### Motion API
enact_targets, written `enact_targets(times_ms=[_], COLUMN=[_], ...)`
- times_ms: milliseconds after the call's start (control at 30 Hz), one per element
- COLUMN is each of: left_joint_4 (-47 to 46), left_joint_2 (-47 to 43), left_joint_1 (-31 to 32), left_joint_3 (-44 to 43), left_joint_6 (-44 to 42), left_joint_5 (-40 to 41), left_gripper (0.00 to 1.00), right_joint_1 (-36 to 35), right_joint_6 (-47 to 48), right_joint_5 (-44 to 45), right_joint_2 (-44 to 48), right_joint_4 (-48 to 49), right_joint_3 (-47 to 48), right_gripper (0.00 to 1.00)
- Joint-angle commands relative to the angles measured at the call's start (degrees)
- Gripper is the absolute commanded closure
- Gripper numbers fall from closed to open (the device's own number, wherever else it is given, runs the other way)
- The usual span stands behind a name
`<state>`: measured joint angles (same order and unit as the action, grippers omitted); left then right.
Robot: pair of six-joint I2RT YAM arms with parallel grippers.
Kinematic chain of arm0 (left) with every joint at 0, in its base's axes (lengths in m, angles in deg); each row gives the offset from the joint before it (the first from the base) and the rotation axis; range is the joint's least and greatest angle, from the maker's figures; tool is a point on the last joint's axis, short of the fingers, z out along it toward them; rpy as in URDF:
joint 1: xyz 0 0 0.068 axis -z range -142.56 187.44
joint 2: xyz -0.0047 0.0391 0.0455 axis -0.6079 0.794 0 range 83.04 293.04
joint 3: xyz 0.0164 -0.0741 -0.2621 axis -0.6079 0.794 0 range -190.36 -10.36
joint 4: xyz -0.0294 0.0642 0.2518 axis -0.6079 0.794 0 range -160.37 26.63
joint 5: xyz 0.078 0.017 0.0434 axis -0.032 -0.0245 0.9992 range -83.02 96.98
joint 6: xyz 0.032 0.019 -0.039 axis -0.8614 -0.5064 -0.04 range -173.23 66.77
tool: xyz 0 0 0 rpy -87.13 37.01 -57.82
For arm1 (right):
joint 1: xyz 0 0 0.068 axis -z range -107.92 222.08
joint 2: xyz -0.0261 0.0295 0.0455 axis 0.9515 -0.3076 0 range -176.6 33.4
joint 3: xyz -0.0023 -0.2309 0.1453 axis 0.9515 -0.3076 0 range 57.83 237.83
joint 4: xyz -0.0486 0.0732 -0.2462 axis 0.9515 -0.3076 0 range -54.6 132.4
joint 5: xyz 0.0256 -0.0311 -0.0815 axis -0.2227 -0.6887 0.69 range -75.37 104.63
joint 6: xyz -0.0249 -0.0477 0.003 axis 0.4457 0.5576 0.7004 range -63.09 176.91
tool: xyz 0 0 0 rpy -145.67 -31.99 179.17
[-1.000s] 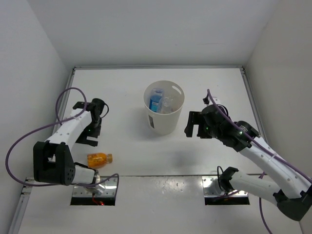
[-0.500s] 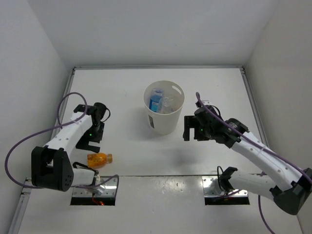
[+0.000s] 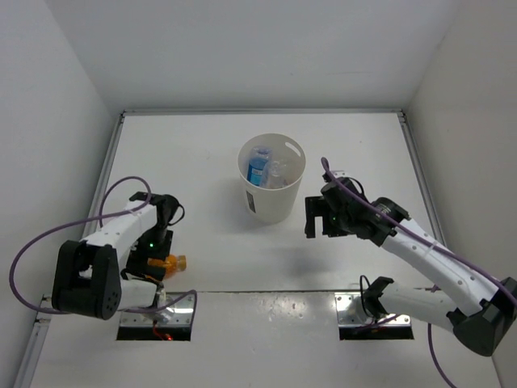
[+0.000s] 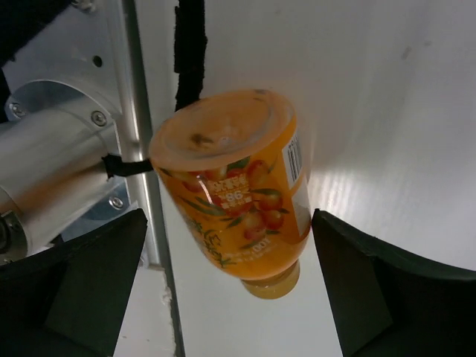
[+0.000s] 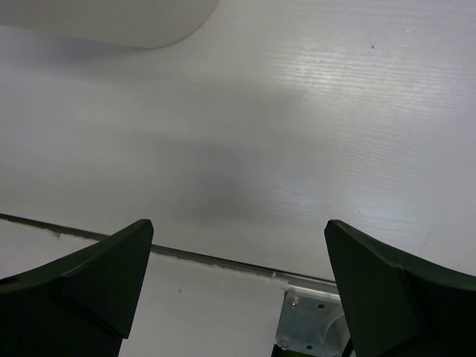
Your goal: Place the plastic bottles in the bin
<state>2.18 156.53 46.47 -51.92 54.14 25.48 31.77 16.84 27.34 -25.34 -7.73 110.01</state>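
White worktop bears a short orange plastic bottle lying between the spread fingers of my left tool; my right tool gapes too.

White arms, black joints, purple cables

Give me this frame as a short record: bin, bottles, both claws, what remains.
bin: upright, holds blue bottle and clear bottles
orange bottle: lying on table, front left
left claw: open, straddling orange bottle
right claw: open, empty, beside bin
remaining: orange bottle not yet in bin
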Motion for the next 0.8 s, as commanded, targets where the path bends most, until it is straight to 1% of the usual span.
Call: enact_targets(times_ms=[0, 67, 167, 200, 300, 333, 400, 433, 500, 533, 567, 600, 633, 667, 733, 767], left_joint_4=[0.5, -2.3, -2.9, -2.9, -3.4, -3.9, -5.2, -5.8, -5.8, -5.8, -5.8, -5.8, -5.8, -6.6, -7.5, -7.5], left_joint_2=[0.6, 2.4, 5.8, 6.5, 9.0, 9.0, 10.4, 10.4, 11.0, 11.0, 11.6, 11.6, 12.4, 12.4, 14.1, 15.4], left_joint_1=[0.5, 1.2, 1.2, 1.2, 1.2, 1.2, 1.2, 0.7, 0.2, 0.2, 0.2, 0.2, 0.7, 0.7, 2.3, 2.8], left_joint_3=[1.3, 0.8, 0.8, 0.2, -1.2, -1.2, -2.0, -3.3, -6.2, -10.7, -13.5, -16.6, -23.0, -26.4, -33.6, -41.2], left_joint_6=[1.8, -0.7, -0.8, -0.8, -2.3, -2.3, -3.5, -4.3, -5.9, -7.9, -9.1, -10.0, -12.2, -13.5, -16.7, -17.5], left_joint_5=[-0.8, -0.3, -0.3, -0.3, 1.5, 1.5, 3.0, 4.6, 6.8, 9.6, 11.0, 12.2, 14.0, 14.8, 17.8, 19.0], left_gripper=[0.0, 0.04, 0.08, 0.15, 0.3, 0.37, 0.41, 0.48, 0.55, 0.58, 0.67, 0.69, 0.72, 0.79, 0.81, 0.81], right_joint_1=[0.0, 0.0, 0.0, 0.0, 0.0, 0.0, 0.0, 0.0, 0.0, 0.0, 0.0, 0.0, 0.0, 0.0, 0.5, 0.5], right_joint_6=[0.2, 0.2, 0.2, 0.2, 0.2, 0.2, -0.4, -0.4, -1.0, -1.0, -1.6, -1.6, -1.6, -2.2, -2.2, -2.7], right_joint_5=[-1.0, -0.5, 0.0, 0.0, 1.1, 1.1, 1.1, 1.1, 1.1, 1.1, 1.1, 1.6, 1.6, 1.6, 2.1, 2.1], right_joint_2=[0.7, 0.7, 0.7, 1.3, 1.8, 1.8, 3.0, 3.0, 3.0, 3.5, 3.5, 3.5, 3.5, 4.2, 4.2, 4.2], right_joint_4=[0.0, -1.0, -1.7, -2.2, -2.8, -2.8, -2.8, -2.8, -2.8, -3.3, -3.3, -3.3, -3.3, -3.3, -3.3, -3.8], right_joint_3=[-0.3, -0.3, 0.2, 0.2, 0.2, 0.2, 0.2, 0.2, 0.2, 0.2, 0.2, 0.2, 0.2, 0.2, -0.3, -0.3], right_gripper=[0.0, 0.0, 0.0, 0.0, 0.0, 0.0, 0.0, 0.0, 0.0, 0.0, 0.0, 0.0, 0.0, 0.0, 0.0, 0.0])
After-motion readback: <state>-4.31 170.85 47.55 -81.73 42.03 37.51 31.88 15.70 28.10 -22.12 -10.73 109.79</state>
